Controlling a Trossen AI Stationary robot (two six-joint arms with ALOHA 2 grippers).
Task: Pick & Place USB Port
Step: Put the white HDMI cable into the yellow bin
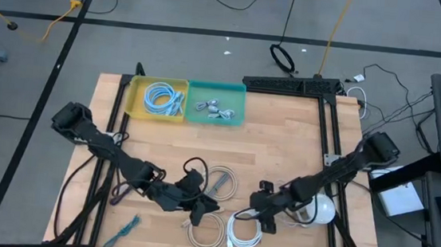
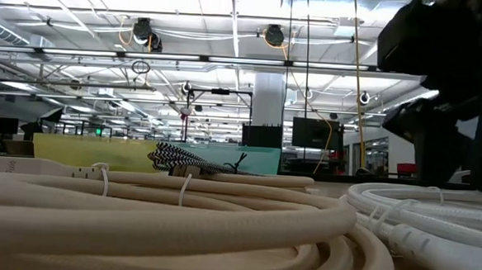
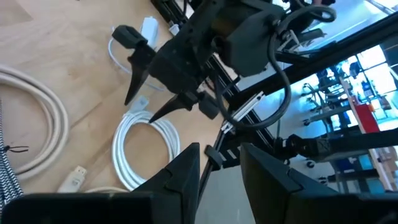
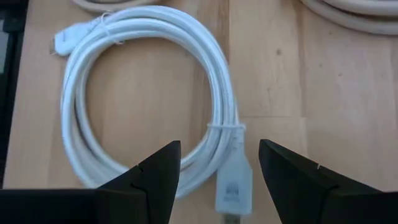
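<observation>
Both arms reach over the near half of the counter [image 1: 284, 129], angled toward each other. The right arm stretches from the right edge, its right end effector [image 4: 219, 163] pointing down at a coiled white cable [image 4: 149, 93]. Its fingers [image 4: 152, 171] stand about half open and hold nothing; between their tips lies the cable's USB plug [image 4: 231, 183], tied against the coil by a thin band. The rest of the coil lies just ahead of the fingers, with its other connector at the far side of the loop.

The left arm comes from the left edge, and the left end effector [image 1: 204, 206] hovers just left of the right one. Its fingers [image 3: 180, 177] are partly apart with nothing between them; the left wrist view looks past them to the right end effector above the same white cable.

Under and beside the left end effector lie two cream cable coils [image 1: 219, 179], with a black-and-white braided cable [image 2: 182, 157] beyond them. Well behind both end effectors, at the counter's far edge, sit a yellow bin [image 1: 157, 98] holding a coil and a green bin [image 1: 216, 105] holding small cables. A blue item [image 1: 125, 229] lies near the left arm's elbow side.
</observation>
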